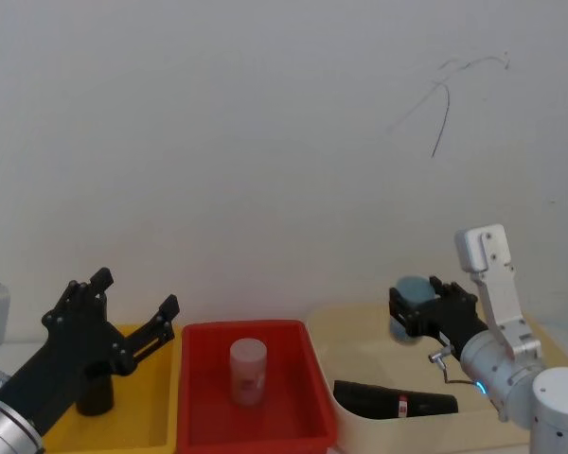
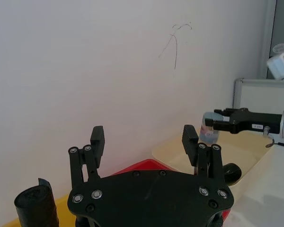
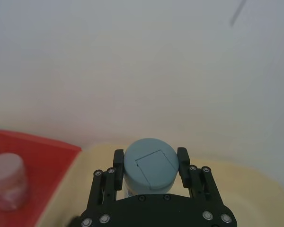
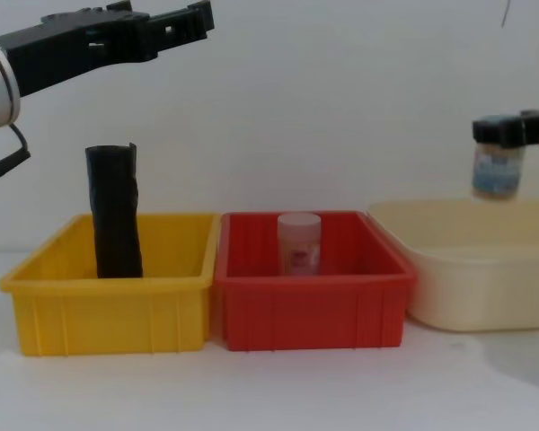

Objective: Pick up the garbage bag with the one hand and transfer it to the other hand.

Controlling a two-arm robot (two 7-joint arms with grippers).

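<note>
- Black, labelled bag [image 1: 398, 403] lies on its side in the cream tub [image 4: 485, 287], below and slightly in front of the right claw [image 1: 409, 310]. Nothing grips it.
- Right claw is closed on a blue-capped bottle [image 4: 496, 175] and holds it in the air over the tub. Its jaws are occupied, so it cannot take the bag until the bottle is set down.
- Risk: if the bottle is released from this height, it may drop onto the bag or tip over in the tub and block the approach.
- Risk: the bag lies flat and low between the tub walls. A steep descent could catch a finger on the tub rim, or the pads could slide off the smooth round roll.
- Left claw [image 1: 134, 291] is spread wide and holds nothing. It hangs above a plain crinkled roll [image 4: 115, 211] that stands in the yellow bin [image 4: 108, 314].
- Risk: that plain roll is the black item nearest the left claw and has no label. If it is taken for the bag, the wrong item gets picked.
- Risk: the handover must cross the red bin [image 4: 310, 310], which lies between the claws and holds an upright jar [image 4: 299, 242]. A low carry could knock the jar over.
- Risk: a grip at the bag's middle may leave the left claw little free length to take.
</note>
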